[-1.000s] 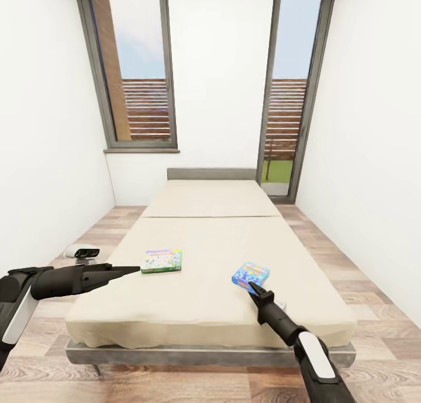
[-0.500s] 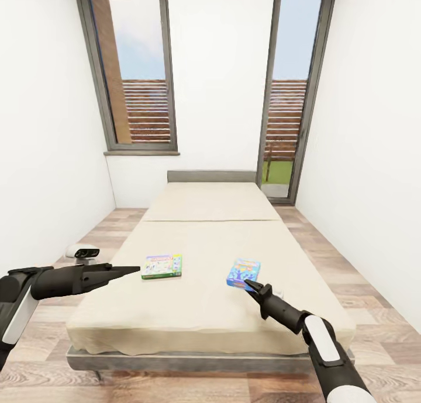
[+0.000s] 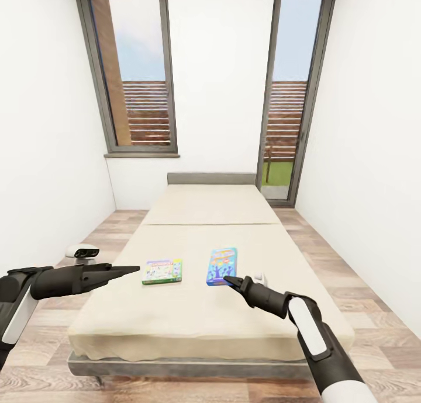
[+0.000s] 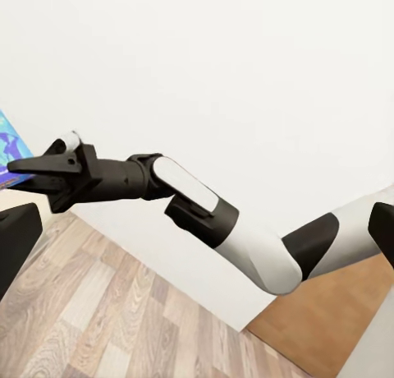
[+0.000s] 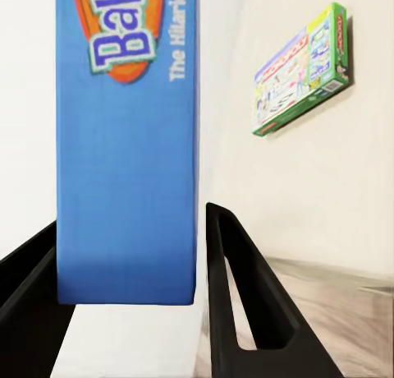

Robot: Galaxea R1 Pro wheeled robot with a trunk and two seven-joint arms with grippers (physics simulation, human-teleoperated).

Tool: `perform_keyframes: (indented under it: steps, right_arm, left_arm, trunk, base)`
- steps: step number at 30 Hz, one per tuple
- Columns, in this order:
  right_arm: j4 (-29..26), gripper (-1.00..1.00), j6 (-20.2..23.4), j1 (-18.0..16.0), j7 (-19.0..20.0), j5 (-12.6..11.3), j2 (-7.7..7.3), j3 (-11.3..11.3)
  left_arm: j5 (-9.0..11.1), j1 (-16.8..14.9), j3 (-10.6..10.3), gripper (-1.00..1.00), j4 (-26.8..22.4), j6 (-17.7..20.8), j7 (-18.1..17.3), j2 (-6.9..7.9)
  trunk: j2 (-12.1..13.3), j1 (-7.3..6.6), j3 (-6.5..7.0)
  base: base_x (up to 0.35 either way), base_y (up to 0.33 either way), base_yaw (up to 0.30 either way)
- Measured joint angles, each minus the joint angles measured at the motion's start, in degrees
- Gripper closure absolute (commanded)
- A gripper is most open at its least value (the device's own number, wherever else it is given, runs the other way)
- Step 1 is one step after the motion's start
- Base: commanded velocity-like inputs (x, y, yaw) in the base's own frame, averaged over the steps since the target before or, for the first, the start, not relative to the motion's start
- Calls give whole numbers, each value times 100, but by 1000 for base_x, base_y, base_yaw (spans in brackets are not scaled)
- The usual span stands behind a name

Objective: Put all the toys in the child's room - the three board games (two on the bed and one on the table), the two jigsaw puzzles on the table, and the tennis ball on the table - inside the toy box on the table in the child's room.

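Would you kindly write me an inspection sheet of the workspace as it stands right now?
Surface: bed with a plain beige cover, on a wood-plank floor.
Job's things: green-and-white board game lies flat on the bed; blue board game is held up off the bed by the right gripper.
Clutter: nothing seen.
Grippers: right gripper at the blue game's near end, the box edge between its jaws in the wrist view; it holds the box. Left gripper hovers near the green game, holding nothing.
Cables: nothing seen.
Surroundings: white walls, two tall windows behind the bed.
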Motion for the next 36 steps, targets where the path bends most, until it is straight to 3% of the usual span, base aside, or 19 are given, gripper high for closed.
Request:
perform_keyframes:
  steps: [10,19,36]
  right_arm:
    - [-93,100,-42,43,54,93,-86,-2]
    - [-104,100,-80,51,59,105,-78,9]
    - [-95,100,-120,-7,-5,102,-62,-8]
  left_arm:
    - [-31,-9,13,-100,8,-4,0,28]
    - [-33,-9,153,-100,17,-4,0,48]
    - [-33,-9,194,-100,31,-7,0,56]
  trunk:
    - [401,-220,180]
    - [762,-417,341]
    - [1444,-791,646]
  base:
    - [0,0,0]
    - [0,0,0]
    - [0,0,0]
